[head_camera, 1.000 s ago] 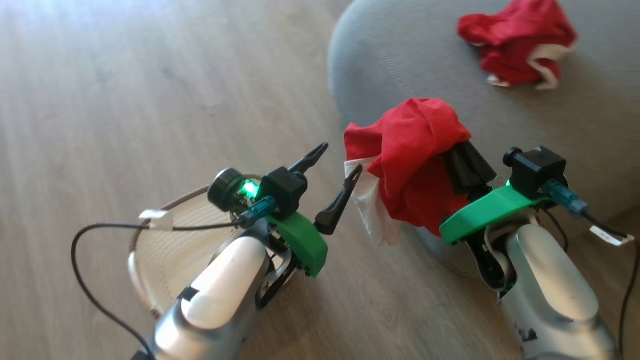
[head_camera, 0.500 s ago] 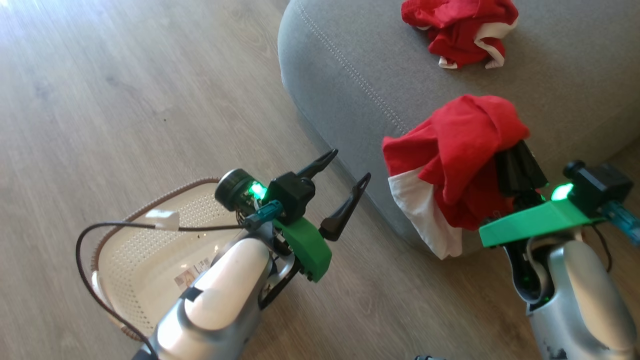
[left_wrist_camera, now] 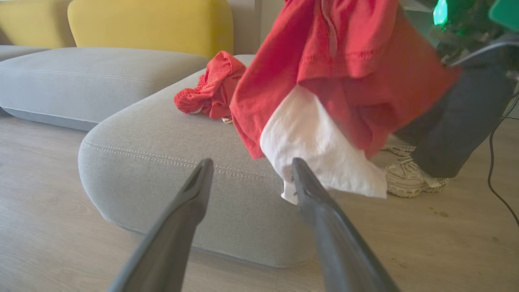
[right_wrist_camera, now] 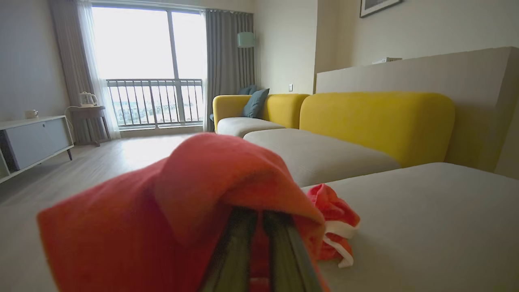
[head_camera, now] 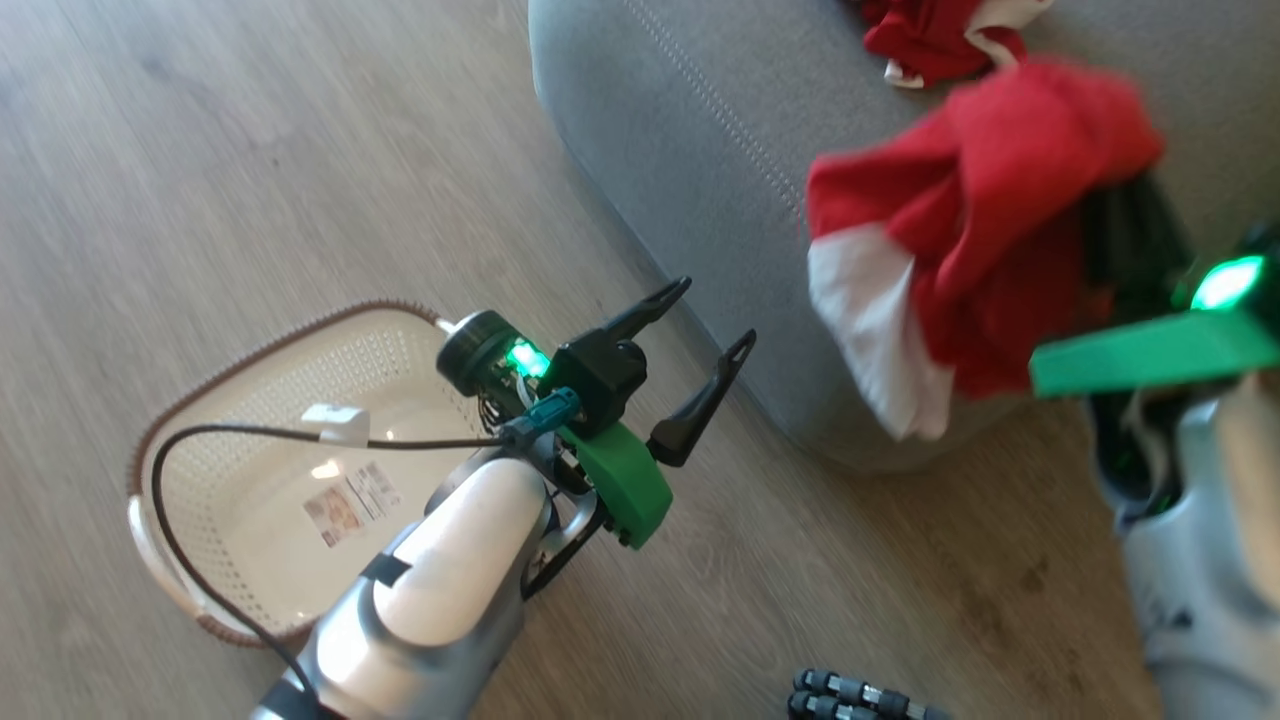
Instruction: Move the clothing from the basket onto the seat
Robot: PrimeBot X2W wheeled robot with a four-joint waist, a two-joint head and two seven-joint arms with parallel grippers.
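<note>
Far left: basket (head_camera: 240,500) on wood floor (head_camera: 250,180), sticker (head_camera: 350,498) inside. Right of it, over floor: L tool (head_camera: 715,312), fingers spread wide, gripping nothing, tips near seat (head_camera: 680,150) edge. Centre-right: red garment (head_camera: 980,200) held up in the air at seat's near edge, white panel hanging low, draped over R tool (right_wrist_camera: 261,227), fingers narrow & pinched on the cloth. Behind it, lying crumpled on seat top: 2nd garment (head_camera: 930,40), red w/ white trim. Far right in L wrist view: shoe (left_wrist_camera: 409,178) on floor.
</note>
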